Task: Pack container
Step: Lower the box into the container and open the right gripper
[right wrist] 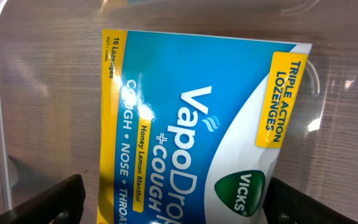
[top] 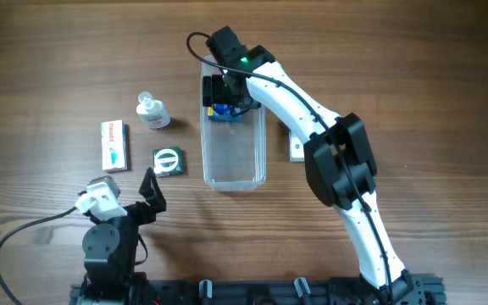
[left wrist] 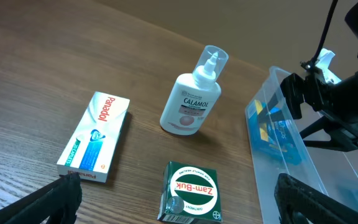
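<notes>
1. At the far left, a white and blue Panadol box (top: 114, 145) is lying flat on the wooden table (top: 49, 76), outside the tub and, by the look of it, waiting to be packed.
2. Near it, at the table's near edge, the left gripper (top: 151, 191) is hovering with its fingers (left wrist: 48, 202) spread wide and holding nothing. It is pointing at the loose items, probably so it can reach one.
3. Farther back, a small white Calamol bottle (top: 152, 111) is standing upright on the table.
4. Just in front of the left gripper, a green Zam-Buk box (top: 169, 161) is sitting between the Panadol box and the tub.
5. In the middle of the table, the container (top: 234, 165), a long clear tub, is lying with its length running away from the robot. Its near half is looking empty.
6. At the tub's far end, a blue and yellow VapoDrops packet (right wrist: 191, 143) is lying inside against the floor.
7. Directly above it, the right gripper (top: 227, 89) is reaching down into the tub with its jaws apart on either side of the packet. That suggests the packet is being set down, not carried. Whether the pads are touching it cannot be told.
</notes>
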Available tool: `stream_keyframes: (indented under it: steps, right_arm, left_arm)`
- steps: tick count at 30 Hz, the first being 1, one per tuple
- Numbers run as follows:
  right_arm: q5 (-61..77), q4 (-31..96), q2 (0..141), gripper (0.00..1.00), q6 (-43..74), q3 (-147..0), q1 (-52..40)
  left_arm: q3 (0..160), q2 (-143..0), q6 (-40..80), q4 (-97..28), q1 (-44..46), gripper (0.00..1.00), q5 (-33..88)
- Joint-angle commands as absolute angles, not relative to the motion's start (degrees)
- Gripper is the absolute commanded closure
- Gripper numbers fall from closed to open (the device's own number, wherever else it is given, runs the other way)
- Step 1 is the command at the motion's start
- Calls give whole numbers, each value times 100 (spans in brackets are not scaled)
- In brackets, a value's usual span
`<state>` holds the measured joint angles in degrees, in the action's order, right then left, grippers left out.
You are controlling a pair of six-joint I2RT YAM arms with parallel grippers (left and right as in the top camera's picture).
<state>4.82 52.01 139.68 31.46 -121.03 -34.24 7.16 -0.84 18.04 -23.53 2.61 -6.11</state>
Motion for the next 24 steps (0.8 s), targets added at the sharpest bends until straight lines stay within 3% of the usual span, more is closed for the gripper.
stream_keyframes:
  steps: [1, 12, 19, 24]
  right_arm:
    - [429, 5162, 14025, 8, 3142, -12215, -3426]
    - [395, 5061, 13544, 9, 2845, -12215, -3428]
    - [-644, 5341, 13218, 8, 2810, -12215, -3505]
    - [-642, 5380, 13196, 8, 2694, -12217, -3601]
  left_arm:
    - [692, -47, 1691, -2331, 239, 0, -602]
    - [692, -47, 1691, -2331, 239, 0, -602]
    - [692, -47, 1691, -2331, 239, 0, -602]
    - [692, -47, 1691, -2331, 239, 0, -602]
